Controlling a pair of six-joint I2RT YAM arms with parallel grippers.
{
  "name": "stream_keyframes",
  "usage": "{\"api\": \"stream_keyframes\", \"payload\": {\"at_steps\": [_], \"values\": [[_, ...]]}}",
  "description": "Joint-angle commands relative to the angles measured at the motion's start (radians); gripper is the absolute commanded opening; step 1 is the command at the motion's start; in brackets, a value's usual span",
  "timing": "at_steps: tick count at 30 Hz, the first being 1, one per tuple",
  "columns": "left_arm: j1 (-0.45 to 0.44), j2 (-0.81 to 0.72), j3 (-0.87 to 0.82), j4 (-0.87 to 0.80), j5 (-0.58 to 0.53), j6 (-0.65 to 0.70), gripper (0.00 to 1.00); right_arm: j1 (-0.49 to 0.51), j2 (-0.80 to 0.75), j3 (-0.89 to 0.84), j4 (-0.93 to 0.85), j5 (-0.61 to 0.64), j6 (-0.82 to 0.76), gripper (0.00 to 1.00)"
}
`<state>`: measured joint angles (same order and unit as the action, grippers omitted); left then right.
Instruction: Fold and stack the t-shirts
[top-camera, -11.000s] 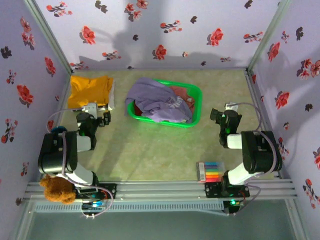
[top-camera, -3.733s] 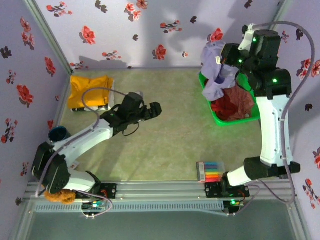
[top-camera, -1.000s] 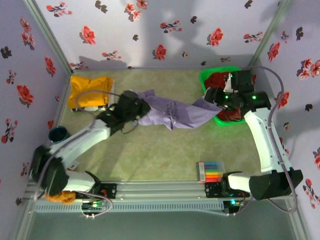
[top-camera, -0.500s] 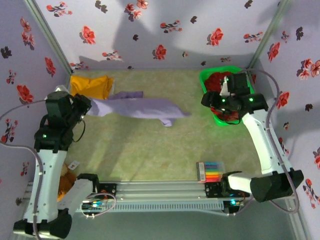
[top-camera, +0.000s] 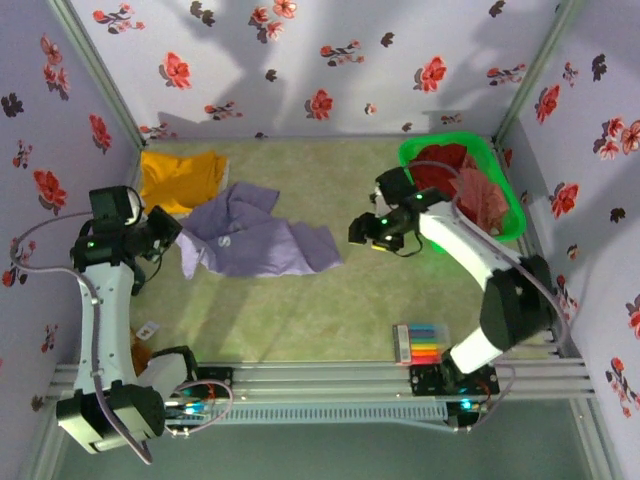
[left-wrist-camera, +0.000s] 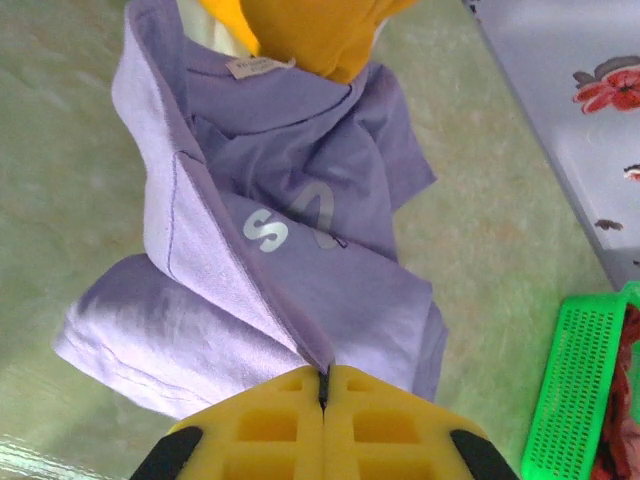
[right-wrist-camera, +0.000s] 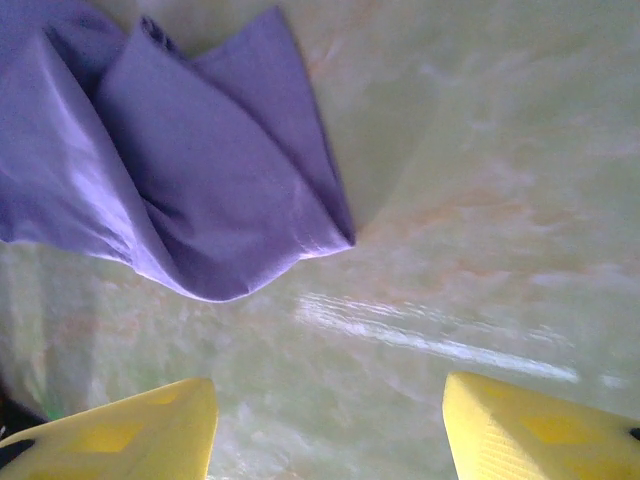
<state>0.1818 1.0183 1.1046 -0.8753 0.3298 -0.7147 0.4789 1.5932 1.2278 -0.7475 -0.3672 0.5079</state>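
Note:
A lavender-purple t-shirt (top-camera: 255, 240) with white lettering lies crumpled on the table's left half. My left gripper (top-camera: 166, 226) is shut on its left edge, a fold of purple cloth (left-wrist-camera: 300, 330) pinched between the yellow fingers (left-wrist-camera: 265, 430). A mustard-yellow t-shirt (top-camera: 180, 178) lies folded at the back left, touching the purple one (left-wrist-camera: 310, 30). My right gripper (top-camera: 366, 236) hovers open over bare table just right of the purple shirt's corner (right-wrist-camera: 320, 235), with nothing between its fingers (right-wrist-camera: 130, 435). Dark red and salmon-pink t-shirts (top-camera: 465, 185) fill the green basket (top-camera: 420, 150).
The green basket stands at the back right corner, its rim visible in the left wrist view (left-wrist-camera: 575, 390). A box of coloured markers (top-camera: 420, 343) lies near the front edge by the right arm's base. A brown plush toy (top-camera: 138, 352) sits by the left arm's base.
The purple shirt has dropped from a stretched band into a crumpled heap on the table. My right gripper moved left from the basket toward the shirt's right corner. The left arm is higher than at first.

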Motion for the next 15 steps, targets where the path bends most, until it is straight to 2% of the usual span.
{"api": "stream_keyframes", "payload": {"at_steps": [1,7,15], "values": [[0.008,-0.025,-0.022,0.006,0.056,0.033,0.00,0.048,0.102,0.052,0.033,-0.041,-0.035,0.61],[0.011,-0.030,-0.037,-0.001,0.058,0.039,0.00,0.097,0.239,0.062,0.140,-0.128,-0.030,0.59],[0.015,0.031,0.054,-0.012,0.093,0.042,0.00,0.109,0.329,0.106,0.110,-0.070,-0.096,0.58]]}}
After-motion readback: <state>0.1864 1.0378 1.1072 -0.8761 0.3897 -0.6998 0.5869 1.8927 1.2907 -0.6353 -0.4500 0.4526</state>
